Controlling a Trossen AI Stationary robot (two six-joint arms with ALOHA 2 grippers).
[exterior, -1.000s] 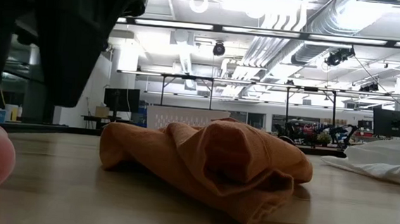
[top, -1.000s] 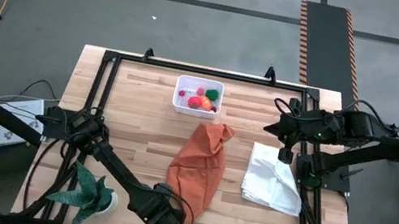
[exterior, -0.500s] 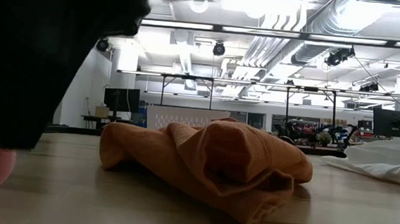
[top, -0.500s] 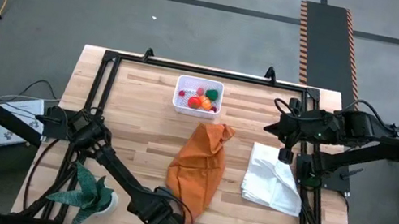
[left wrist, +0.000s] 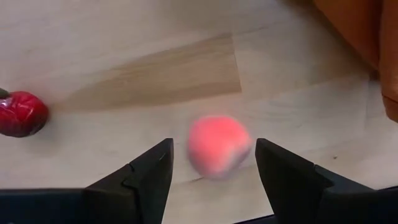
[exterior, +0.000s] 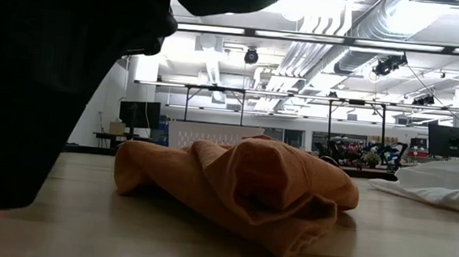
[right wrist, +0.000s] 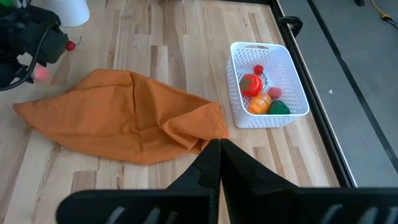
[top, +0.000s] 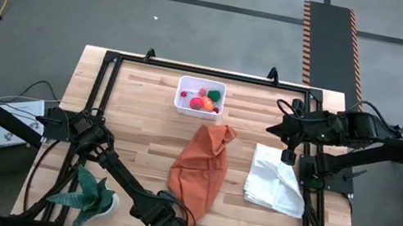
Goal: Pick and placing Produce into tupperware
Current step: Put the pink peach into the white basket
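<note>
Pink toy fruit (left wrist: 219, 147): roundish, soft-looking, matte, no clear long axis; lies on the pale wood-plank table (top: 141, 127) near its front edge, between the spread fingers of the left gripper (left wrist: 213, 167), which stands open around it without visibly touching. Small red glossy piece (left wrist: 22, 114): round, lies on the boards to one side of that gripper, apart from the pink fruit. Tupperware (top: 200, 97): white rectangular tub with rounded corners and perforated walls, long axis running across the table, at the far middle; holds red, orange and green produce (right wrist: 260, 92). Orange cloth (top: 202, 168): crumpled, elongated, stretching from just beside the tub toward the left gripper. White cloth (top: 277, 180): folded, right of the orange one. Green spiky potted plant (top: 94, 195): front left corner. Right gripper (right wrist: 219, 155): fingers pressed together, empty, raised over the table's right side.
</note>
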